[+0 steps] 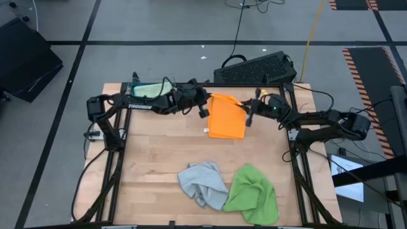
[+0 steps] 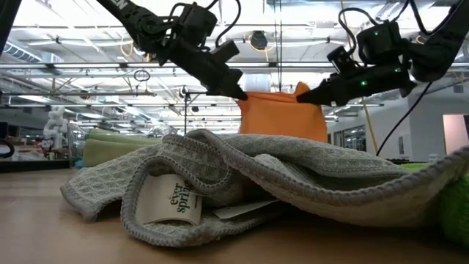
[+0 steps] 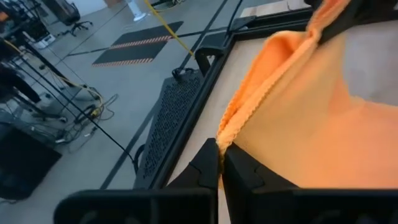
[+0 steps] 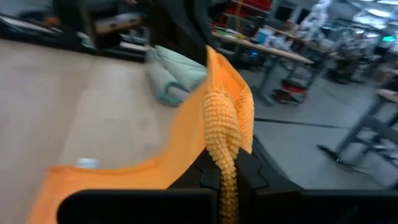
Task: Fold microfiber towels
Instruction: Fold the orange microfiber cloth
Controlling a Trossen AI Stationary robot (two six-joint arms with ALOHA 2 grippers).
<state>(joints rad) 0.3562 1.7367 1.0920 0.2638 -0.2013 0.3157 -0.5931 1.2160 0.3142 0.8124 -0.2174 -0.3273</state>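
both arms are up at the far side of the table, each pinching a top corner of the orange towel (image 1: 227, 117) — left gripper (image 1: 205, 100) clamped tight on one, right gripper (image 1: 250, 116) on the other. it hangs between them, lower edge seemingly touching the wood. grey towel (image 1: 201, 182) and bright green towel (image 1: 252, 193) lie crumpled at the near edge — folded ones (image 1: 150, 91) are stacked behind the left arm.
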